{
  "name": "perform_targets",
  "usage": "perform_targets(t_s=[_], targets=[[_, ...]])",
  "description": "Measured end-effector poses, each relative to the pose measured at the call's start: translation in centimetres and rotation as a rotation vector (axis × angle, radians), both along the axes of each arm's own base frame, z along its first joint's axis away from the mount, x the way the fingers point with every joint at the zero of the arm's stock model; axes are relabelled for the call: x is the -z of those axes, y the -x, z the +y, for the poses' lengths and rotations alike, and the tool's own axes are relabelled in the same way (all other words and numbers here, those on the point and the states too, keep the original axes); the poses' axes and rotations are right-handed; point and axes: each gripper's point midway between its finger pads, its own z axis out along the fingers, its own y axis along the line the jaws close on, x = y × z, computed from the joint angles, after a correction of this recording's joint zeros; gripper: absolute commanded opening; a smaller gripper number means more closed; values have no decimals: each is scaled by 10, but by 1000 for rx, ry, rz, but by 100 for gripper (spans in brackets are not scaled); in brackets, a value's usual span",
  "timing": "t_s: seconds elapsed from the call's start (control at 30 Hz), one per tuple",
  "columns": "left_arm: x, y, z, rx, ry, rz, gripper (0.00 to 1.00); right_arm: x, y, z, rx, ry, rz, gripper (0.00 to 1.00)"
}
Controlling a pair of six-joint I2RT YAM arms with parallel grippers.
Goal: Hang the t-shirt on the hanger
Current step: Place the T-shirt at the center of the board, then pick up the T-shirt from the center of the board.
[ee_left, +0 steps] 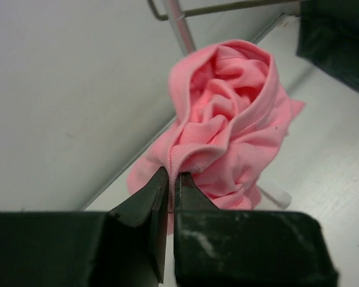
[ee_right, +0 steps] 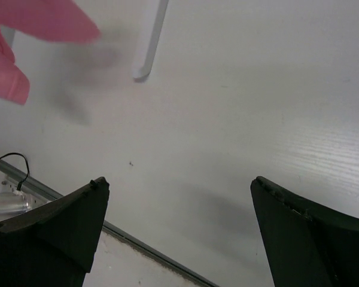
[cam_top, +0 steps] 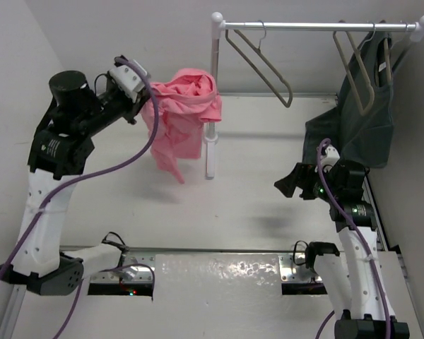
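The salmon-pink t-shirt (cam_top: 180, 116) hangs bunched in the air, held by my left gripper (cam_top: 143, 99) beside the rack's white post. In the left wrist view the jaws (ee_left: 172, 179) are shut on its ribbed collar edge, with the t-shirt (ee_left: 227, 119) crumpled beyond them. An empty taupe-grey hanger (cam_top: 263, 65) hangs by its wire hook from the rail, left of centre. My right gripper (cam_top: 290, 185) is open and empty, low over the table at the right. Its fingers (ee_right: 66, 221) stand wide apart, with a corner of the t-shirt (ee_right: 12, 78) at the upper left.
A white clothes rack has a rail (cam_top: 318, 26) across the back and a post (cam_top: 212, 106) in the middle. A dark grey-green garment (cam_top: 360, 120) hangs on a second hanger (cam_top: 353, 67) at the right. Walls stand close on both sides. A metal rail (cam_top: 219, 265) lies along the near edge.
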Motion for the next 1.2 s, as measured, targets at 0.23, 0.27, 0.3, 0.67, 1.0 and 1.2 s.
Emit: perform_targets(t_s=[0.23, 0.27, 0.3, 0.67, 1.0, 1.2], targets=[[75, 53, -42, 283, -24, 193, 21, -15, -5, 3, -22, 5, -37, 99], [96, 62, -51, 330, -37, 237, 37, -14, -4, 3, -23, 5, -35, 99], [125, 70, -60, 378, -57, 299, 50, -14, -4, 3, -23, 5, -31, 99], [290, 123, -40, 465, -310, 744, 67, 39, 20, 42, -135, 6, 136, 80], [383, 11, -18, 115, -290, 888, 74, 137, 30, 100, -254, 212, 358, 67], [386, 30, -34, 210, -217, 911, 71, 162, 9, 122, -260, 229, 376, 61]])
